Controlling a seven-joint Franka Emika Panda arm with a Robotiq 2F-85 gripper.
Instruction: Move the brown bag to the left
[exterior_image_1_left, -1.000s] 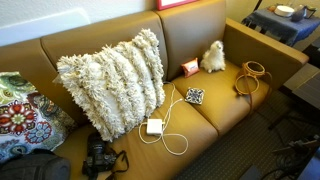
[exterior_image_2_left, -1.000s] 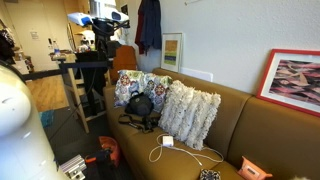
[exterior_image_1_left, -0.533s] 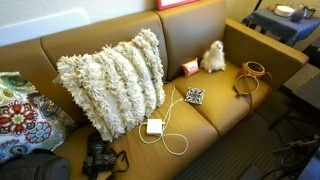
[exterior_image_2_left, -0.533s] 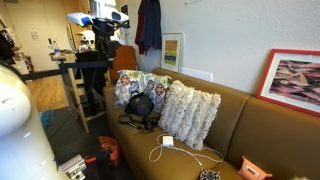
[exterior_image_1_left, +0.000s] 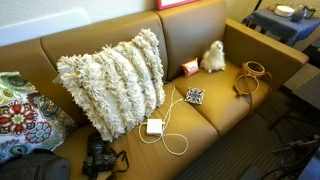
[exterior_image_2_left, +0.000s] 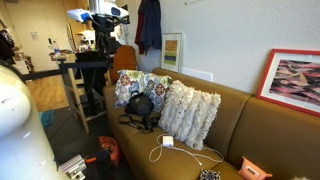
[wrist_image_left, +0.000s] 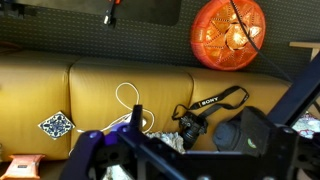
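Observation:
The brown bag (exterior_image_1_left: 252, 76) lies on the sofa's far right seat beside the armrest, its ring rim up and a thin strap trailing. It does not show in the wrist view. My gripper (exterior_image_2_left: 100, 15) is high up at the opposite end of the sofa, far from the bag. In the wrist view the gripper (wrist_image_left: 185, 155) is a dark blurred frame along the bottom edge. Its jaws stand wide with nothing between them. It looks down on the black camera (wrist_image_left: 190, 125) and a black pouch (wrist_image_left: 250, 130).
On the sofa: a white plush (exterior_image_1_left: 213, 56), an orange-red box (exterior_image_1_left: 189, 67), a patterned coaster (exterior_image_1_left: 195, 96), a white charger (exterior_image_1_left: 154, 126) with looped cable, a shaggy cream pillow (exterior_image_1_left: 112, 80), a patterned pillow (exterior_image_1_left: 25, 118). An orange pouf (wrist_image_left: 228, 32) lies on the floor.
The arm's upper end has shifted slightly in an exterior view. Nothing on the sofa has moved.

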